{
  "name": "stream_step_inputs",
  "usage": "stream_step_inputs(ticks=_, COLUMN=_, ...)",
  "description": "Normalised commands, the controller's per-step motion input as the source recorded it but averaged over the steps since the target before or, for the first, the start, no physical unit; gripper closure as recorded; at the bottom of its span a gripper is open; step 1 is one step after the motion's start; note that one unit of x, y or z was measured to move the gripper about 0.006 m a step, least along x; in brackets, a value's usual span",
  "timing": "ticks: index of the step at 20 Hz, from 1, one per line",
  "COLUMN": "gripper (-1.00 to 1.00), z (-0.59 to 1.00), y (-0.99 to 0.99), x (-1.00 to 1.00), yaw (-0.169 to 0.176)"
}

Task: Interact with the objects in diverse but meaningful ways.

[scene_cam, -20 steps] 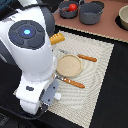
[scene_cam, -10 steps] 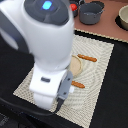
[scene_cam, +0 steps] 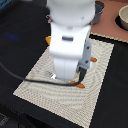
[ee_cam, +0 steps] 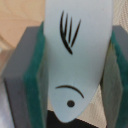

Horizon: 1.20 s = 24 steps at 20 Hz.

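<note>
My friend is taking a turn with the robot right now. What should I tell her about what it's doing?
Gripper: shut on the flat white fish, held between the green-padded fingers.
Exterior view: the arm hangs over the woven placemat and hides most of what lies on it; only orange bits and the silver end of a utensil peek out beside it. A dark pot and a white bowl sit on the far surface.
Done: fish gripped. Left: set it down somewhere sensible, then handle the other toys.
</note>
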Motion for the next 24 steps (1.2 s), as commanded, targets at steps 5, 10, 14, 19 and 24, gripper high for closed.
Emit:
stream_step_inputs(ticks=5, gripper=1.00, z=0.00, y=0.54, x=-0.57, yaw=0.022)
stream_step_inputs(ticks=10, gripper=1.00, z=0.00, y=0.52, x=-0.60, yaw=0.015)
stream_step_inputs(ticks=14, gripper=1.00, z=0.00, y=0.56, x=-0.67, yaw=0.001)
stream_step_inputs(ticks=19, gripper=1.00, z=0.00, y=0.58, x=-0.70, yaw=0.000)
stream_step_inputs(ticks=24, gripper=1.00, z=0.00, y=0.59, x=-0.67, yaw=0.000)
